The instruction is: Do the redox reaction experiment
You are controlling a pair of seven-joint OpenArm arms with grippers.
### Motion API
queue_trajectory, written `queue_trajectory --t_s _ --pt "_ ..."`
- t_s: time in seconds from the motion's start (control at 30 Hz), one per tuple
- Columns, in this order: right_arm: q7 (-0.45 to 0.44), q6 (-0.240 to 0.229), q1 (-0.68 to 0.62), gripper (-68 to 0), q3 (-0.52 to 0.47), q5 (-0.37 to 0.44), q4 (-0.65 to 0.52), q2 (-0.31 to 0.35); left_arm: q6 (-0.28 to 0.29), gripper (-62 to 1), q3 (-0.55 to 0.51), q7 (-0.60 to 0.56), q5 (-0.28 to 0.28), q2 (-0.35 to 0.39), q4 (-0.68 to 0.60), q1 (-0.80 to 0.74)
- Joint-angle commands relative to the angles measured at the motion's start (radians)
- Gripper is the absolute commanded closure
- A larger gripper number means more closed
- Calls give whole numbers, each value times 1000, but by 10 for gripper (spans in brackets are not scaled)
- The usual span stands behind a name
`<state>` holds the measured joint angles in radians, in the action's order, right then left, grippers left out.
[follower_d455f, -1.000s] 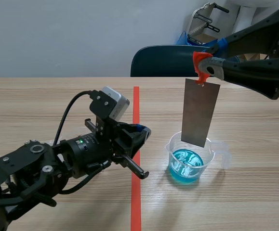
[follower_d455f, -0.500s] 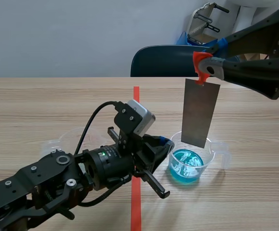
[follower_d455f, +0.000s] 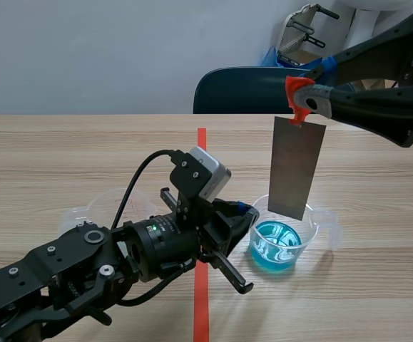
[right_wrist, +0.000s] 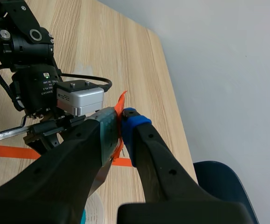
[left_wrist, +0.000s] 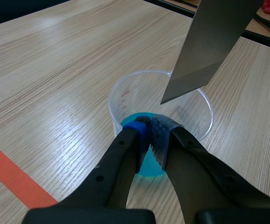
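A clear beaker [follower_d455f: 313, 229] with blue liquid [follower_d455f: 274, 246] stands right of the red tape line. A grey metal plate [follower_d455f: 295, 167] hangs upright above it from an orange clip [follower_d455f: 297, 100]; the plate's lower corner is over the beaker's mouth, clear of the liquid. My right gripper [follower_d455f: 302, 96] is shut on that clip [right_wrist: 121, 103]. My left gripper [follower_d455f: 240, 212] lies low at the beaker's left side. In the left wrist view its fingers [left_wrist: 139, 135] meet, shut on nothing, against the near wall of the beaker [left_wrist: 125, 100], below the plate [left_wrist: 214, 42].
An empty clear beaker [follower_d455f: 92, 208] stands behind the left arm at the left. A dark blue chair [follower_d455f: 242, 89] sits past the table's far edge. The red tape line [follower_d455f: 202, 149] runs down the table's middle.
The left arm has swung right across the tape line up to the beaker, uncovering the empty beaker behind it. The right arm and plate have stayed still.
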<state>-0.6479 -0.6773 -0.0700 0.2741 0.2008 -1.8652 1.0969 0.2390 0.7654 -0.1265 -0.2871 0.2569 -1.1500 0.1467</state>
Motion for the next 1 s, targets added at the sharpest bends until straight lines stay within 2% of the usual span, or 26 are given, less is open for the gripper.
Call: queue_trajectory --t_s 0.0,0.4,0.47,0.57,0.63,0.7,0.73,0.83,0.87,0.97 --pt "-17 2 14 -8 -18 11 -7 6 0 -27 -3 -16 -8 22 -47 -6" --pt "-18 2 14 -8 -18 11 -7 6 -13 -27 -44 -108 -15 287 -298 -232" --pt "-18 2 14 -8 -18 11 -7 6 -24 -27 -45 -157 -15 332 -336 -286" --pt "-17 2 14 -8 -18 11 -7 6 -78 -35 -55 -207 -15 386 -399 -366" --pt "-18 2 14 -8 -18 11 -7 6 -113 -97 -69 -219 -15 409 -436 -409" --pt "-18 2 14 -8 -18 11 -7 6 -132 -199 -88 -221 -14 418 -465 -446" --pt "-18 2 14 -8 -18 11 -7 6 -138 -268 -98 -220 -14 420 -477 -459" --pt "-18 2 14 -8 -18 11 -7 6 -161 -538 -121 -221 -1 420 -502 -495" --pt "-18 2 14 -8 -18 11 -7 6 -167 -610 -127 -221 0 420 -507 -502" --pt "-17 2 14 -8 -18 11 -7 6 -183 -623 -137 -221 -3 420 -517 -513"
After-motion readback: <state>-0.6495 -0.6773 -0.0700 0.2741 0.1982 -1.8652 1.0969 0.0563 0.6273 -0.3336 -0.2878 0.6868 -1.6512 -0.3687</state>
